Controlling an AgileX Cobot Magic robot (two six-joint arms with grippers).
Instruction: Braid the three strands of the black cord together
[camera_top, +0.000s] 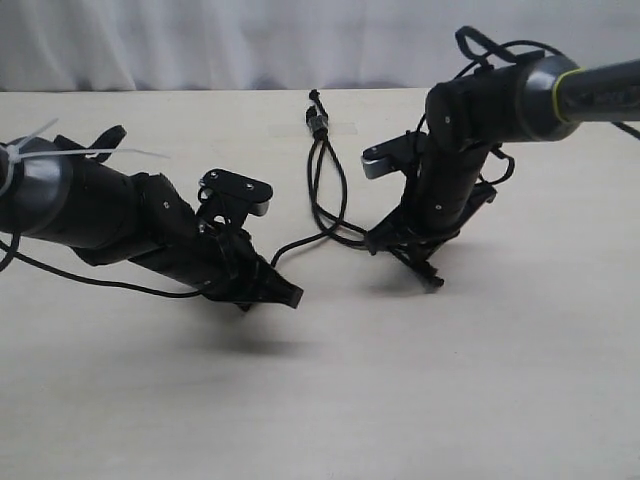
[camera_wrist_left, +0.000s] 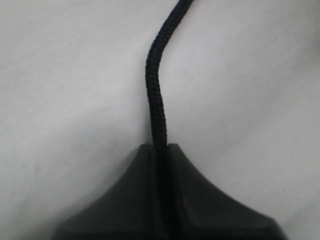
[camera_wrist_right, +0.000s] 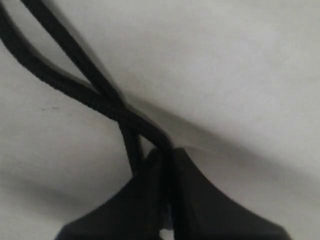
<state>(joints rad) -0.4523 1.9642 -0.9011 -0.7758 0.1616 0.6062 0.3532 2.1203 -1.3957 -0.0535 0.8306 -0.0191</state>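
The black cord has its bound head (camera_top: 318, 122) at the back middle of the table, taped down, and its three strands (camera_top: 322, 190) run forward from it. One strand (camera_top: 300, 243) curves left into my left gripper (camera_top: 290, 296), which is shut on it; the woven strand (camera_wrist_left: 154, 90) leaves straight from between the closed fingers. My right gripper (camera_top: 430, 278) is low over the table, shut on another strand (camera_wrist_right: 90, 92), which crosses over a second strand (camera_wrist_right: 131, 145) just ahead of the fingertips.
A cream tabletop (camera_top: 330, 400) lies under both arms, with a white curtain (camera_top: 250, 40) behind it. A strip of clear tape (camera_top: 290, 128) holds the cord's head. Glossy arm cables (camera_top: 90, 275) trail beside the left arm.
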